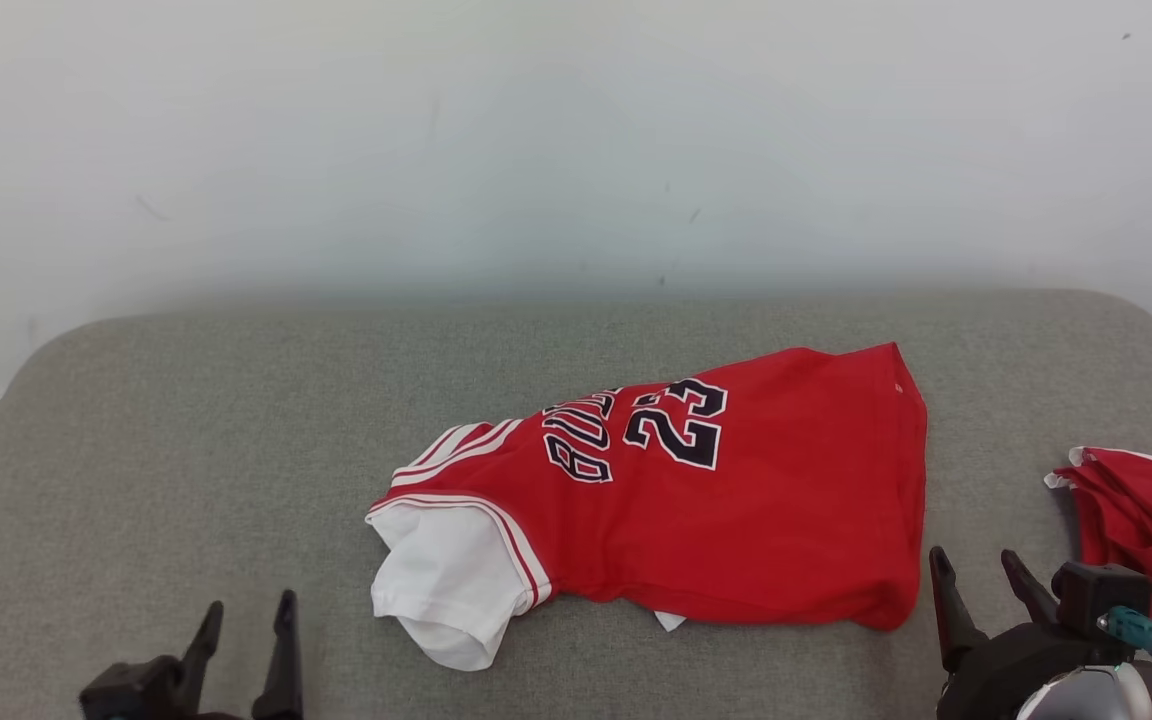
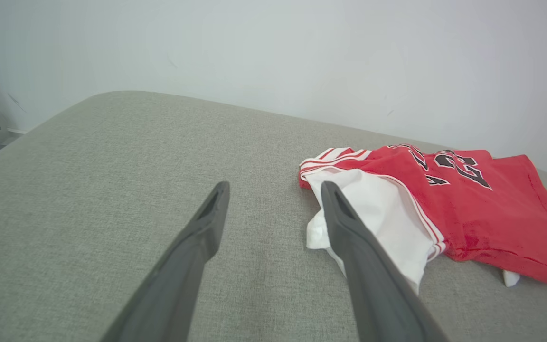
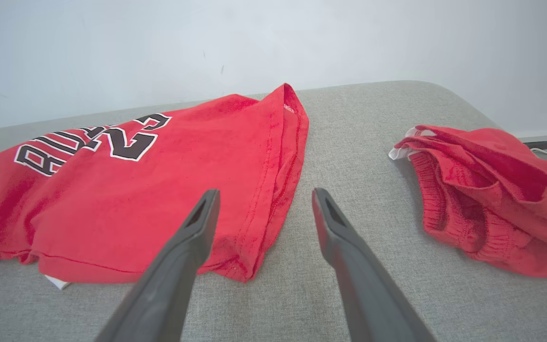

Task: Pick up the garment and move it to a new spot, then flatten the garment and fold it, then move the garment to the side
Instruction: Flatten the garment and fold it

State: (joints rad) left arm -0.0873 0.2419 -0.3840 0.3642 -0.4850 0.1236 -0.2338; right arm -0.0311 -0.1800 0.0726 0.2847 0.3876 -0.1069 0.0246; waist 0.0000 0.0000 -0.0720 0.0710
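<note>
Now the red shirt point(image 1: 736, 500) lies rumpled on the grey cushion point(image 1: 186, 430), and both sets of jaws are wide open and empty, so each should pinch one end and lift together.

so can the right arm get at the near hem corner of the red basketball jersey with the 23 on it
Probably yes: the right gripper is open and sits just beside that corner of the red basketball jersey, with bare grey cushion between them.
</note>
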